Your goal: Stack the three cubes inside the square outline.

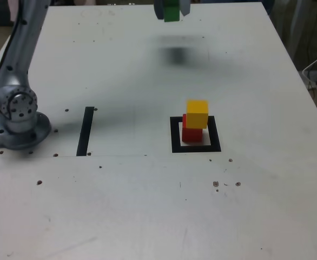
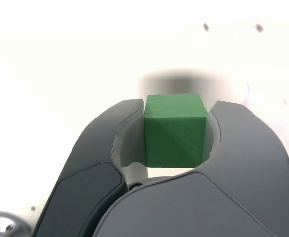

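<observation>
The green cube [image 2: 175, 131] sits clamped between the two dark jaws of my gripper [image 2: 175, 118], which is shut on it. In the exterior view the gripper [image 1: 171, 12] hangs at the top edge, high above the white table, with the green cube [image 1: 171, 13] showing between its fingers and a blurred shadow under it. Nearer the front, the yellow cube [image 1: 197, 114] rests on the red cube [image 1: 191, 131], set slightly askew. That pair stands inside the square outline [image 1: 195, 147].
The arm's grey base [image 1: 17, 122] stands at the exterior view's left. A single black stripe [image 1: 85, 131] lies on the table [image 1: 147, 206] between the base and the outline. Small dark screw holes dot the surface.
</observation>
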Robot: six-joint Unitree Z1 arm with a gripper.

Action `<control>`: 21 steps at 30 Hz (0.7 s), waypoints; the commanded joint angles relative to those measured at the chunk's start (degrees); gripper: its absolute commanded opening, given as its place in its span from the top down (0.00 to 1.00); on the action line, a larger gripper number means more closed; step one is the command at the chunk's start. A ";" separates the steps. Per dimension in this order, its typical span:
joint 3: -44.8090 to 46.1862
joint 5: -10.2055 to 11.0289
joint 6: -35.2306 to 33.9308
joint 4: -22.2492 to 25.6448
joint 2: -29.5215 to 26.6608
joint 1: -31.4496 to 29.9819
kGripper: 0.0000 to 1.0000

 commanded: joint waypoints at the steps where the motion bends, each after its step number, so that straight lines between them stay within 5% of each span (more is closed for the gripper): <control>1: -0.55 -0.06 -0.77 1.58 -2.23 -1.89 0.92; 21: 17.89 0.35 -23.60 2.35 -18.45 -30.53 0.91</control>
